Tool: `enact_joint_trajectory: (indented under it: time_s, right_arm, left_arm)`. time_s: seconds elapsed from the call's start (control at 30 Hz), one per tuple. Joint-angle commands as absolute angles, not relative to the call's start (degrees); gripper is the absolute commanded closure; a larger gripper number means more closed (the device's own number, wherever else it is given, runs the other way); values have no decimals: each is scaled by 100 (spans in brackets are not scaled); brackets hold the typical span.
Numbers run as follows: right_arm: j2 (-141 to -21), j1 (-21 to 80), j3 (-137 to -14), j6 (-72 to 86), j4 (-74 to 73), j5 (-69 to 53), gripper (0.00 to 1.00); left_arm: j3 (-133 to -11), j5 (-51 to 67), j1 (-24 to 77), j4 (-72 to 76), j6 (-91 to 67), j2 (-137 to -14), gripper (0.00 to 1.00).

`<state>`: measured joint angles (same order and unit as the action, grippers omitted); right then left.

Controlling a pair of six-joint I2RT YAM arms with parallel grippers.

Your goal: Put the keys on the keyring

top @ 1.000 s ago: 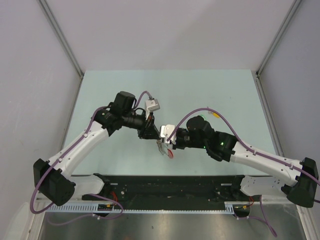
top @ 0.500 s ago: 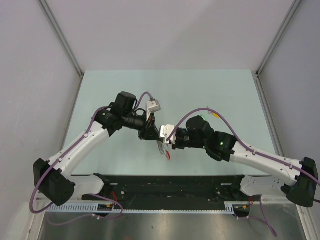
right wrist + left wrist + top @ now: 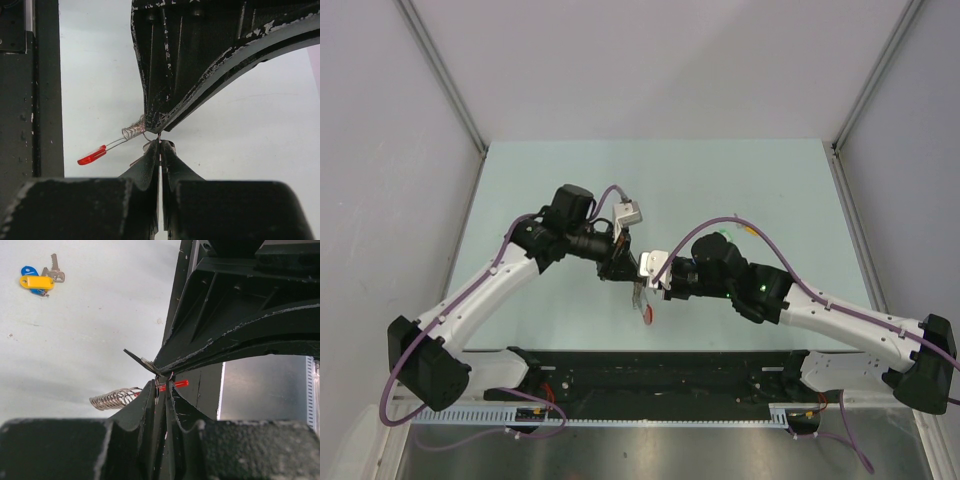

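Note:
My two grippers meet tip to tip above the pale green table (image 3: 750, 190). The left gripper (image 3: 634, 277) (image 3: 162, 383) is shut on the thin wire of the keyring, whose grey metal coil (image 3: 112, 398) (image 3: 132, 130) and red tag (image 3: 650, 314) (image 3: 91, 155) hang beside the tips. The right gripper (image 3: 650, 283) (image 3: 160, 144) is shut on a thin piece. A flat black sliver (image 3: 136, 356) sticks out past its tips and looks like the black-headed key. A blue-and-yellow key (image 3: 35, 281) and a bare metal key (image 3: 55, 273) lie on the table. The green key is partly in view behind the right arm.
A black rail (image 3: 660, 365) runs along the table's near edge, right below the grippers. Grey walls (image 3: 380, 150) close the table on the left, back and right.
Both grippers have barely moved, still tip to tip. The red tag has swung a little left and down.

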<state>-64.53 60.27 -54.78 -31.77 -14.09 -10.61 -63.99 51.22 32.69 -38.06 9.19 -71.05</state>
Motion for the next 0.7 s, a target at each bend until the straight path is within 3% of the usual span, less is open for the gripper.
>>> enact_joint_trajectory:
  time_s: [0.0, 0.67]
  right_arm:
    - [-6398, 6056, -5774, -3226, -1143, -958, 100]
    - [-6381, 6082, -5775, -3217, -1169, -932, 100]
  left_arm:
    - [-6346, 5432, 3331, -4166, 1186, -7111, 81]
    - [-6258, 5361, 3331, -3876, 1213, -7014, 86]
